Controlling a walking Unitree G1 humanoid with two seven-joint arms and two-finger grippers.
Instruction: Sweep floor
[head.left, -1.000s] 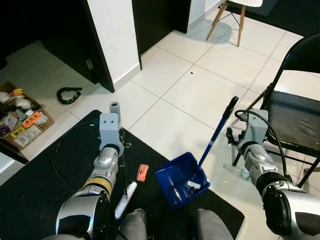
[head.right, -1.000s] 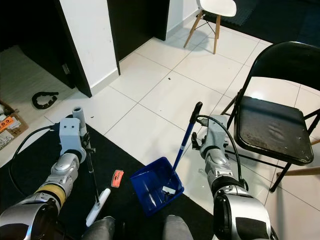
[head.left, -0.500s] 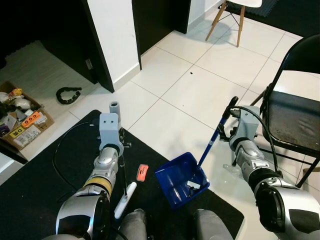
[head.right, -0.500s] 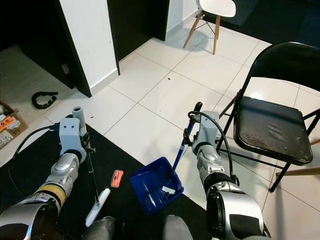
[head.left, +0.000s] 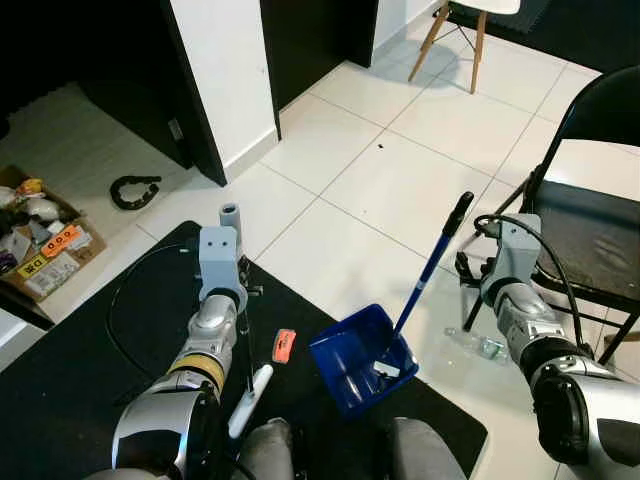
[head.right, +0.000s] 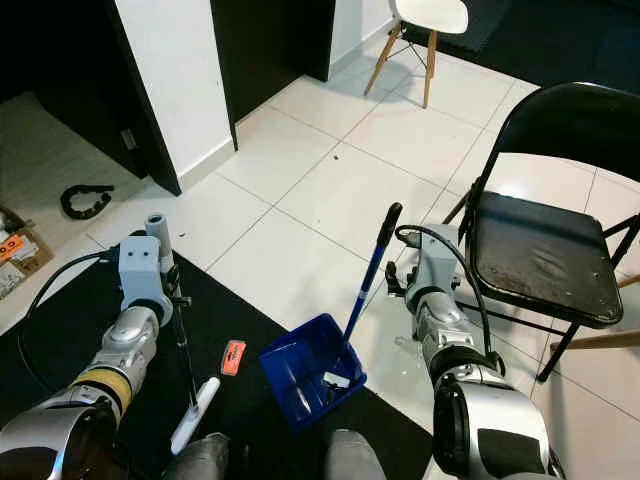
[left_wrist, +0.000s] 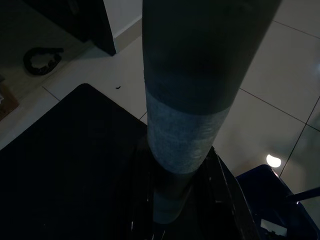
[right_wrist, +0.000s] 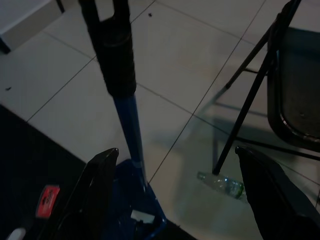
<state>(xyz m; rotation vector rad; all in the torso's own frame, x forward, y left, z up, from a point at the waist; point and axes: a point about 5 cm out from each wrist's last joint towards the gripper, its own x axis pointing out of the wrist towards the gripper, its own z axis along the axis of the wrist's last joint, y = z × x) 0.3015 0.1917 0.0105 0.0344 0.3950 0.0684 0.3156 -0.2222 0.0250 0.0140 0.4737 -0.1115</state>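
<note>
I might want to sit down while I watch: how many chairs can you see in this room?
2. A black metal folding chair stands on the white tiles at the robot's right, beside its right arm. A white chair with wooden legs stands farther off, its top cut off by the picture's edge. Others may be out of view.

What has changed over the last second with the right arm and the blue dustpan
Half a second ago the right end effector had swung in close to the dustpan handle; now it has pulled back toward the black folding chair, open, with the handle clear of its fingers. The blue dustpan stands where it was on the edge of the black mat. The left end effector holds the broom handle as before.
</note>
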